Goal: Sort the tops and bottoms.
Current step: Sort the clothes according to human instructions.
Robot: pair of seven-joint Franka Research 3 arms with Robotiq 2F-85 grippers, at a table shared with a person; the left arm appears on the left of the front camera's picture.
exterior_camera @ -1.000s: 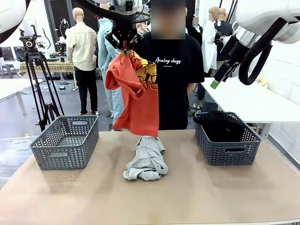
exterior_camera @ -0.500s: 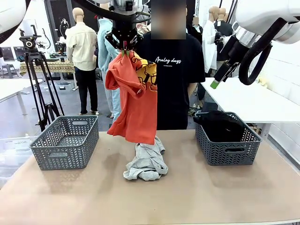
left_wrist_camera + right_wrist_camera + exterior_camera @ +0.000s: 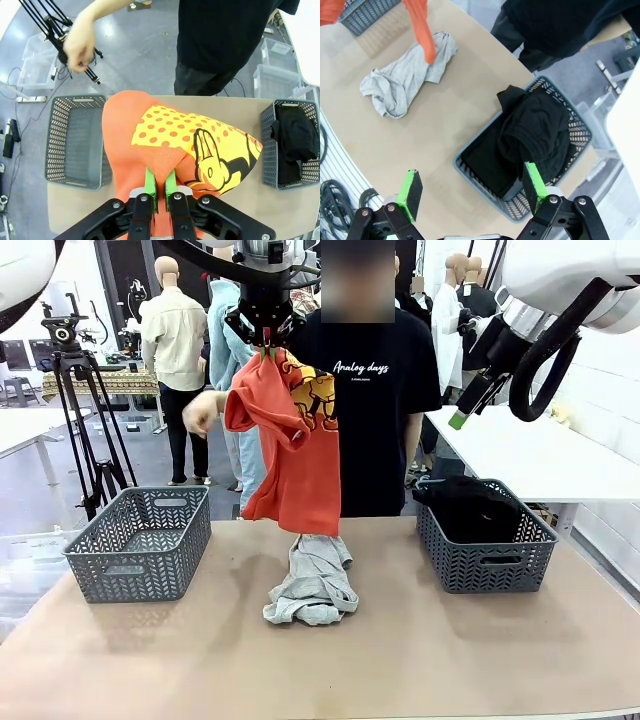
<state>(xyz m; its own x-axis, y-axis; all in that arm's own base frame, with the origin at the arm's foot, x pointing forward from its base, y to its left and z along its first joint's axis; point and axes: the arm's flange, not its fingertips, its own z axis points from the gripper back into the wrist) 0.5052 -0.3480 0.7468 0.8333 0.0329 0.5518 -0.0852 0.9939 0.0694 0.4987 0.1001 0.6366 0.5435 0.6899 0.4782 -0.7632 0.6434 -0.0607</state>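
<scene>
**Orange T-shirt** [image 3: 290,440]: soft, light, limp knit. It is hung in loose folds from a single pinch point, its lower edge just above the light grey shirt [image 3: 315,580], which lies on the tabletop [image 3: 450,650]. No stiffness is expected, and swing and twist are judged likely under any fast move. Slip is judged a low risk while a gathered fold, not a single layer, is pinched. A doubled seam at collar or shoulder is judged the best place to take hold.

**Left hand** [image 3: 160,182]: clenched on a bunch of the orange cloth, which is pressed between the green pads just beside the yellow graphic. The hand is held high over the middle of the tabletop, with the fingers pointed down at a slant.

**Light grey shirt**: crumpled heap at mid-tabletop, touched by nothing and judged equally soft. The raised ridge of the heap is judged the easiest hold.

**Bottoms** [image 3: 535,130]: black and bulkier, lying in the right basket [image 3: 485,565], with part draped over the rim. The left basket [image 3: 140,560] is judged the place for the tops.

**Right hand** [image 3: 472,189]: released, with the pads spread wide and nothing between them. It is held high at the right side, looking down on the right basket.

**Note**: a person's forearm [image 3: 107,12] is raised beyond the left basket, apart from the cloth.
</scene>
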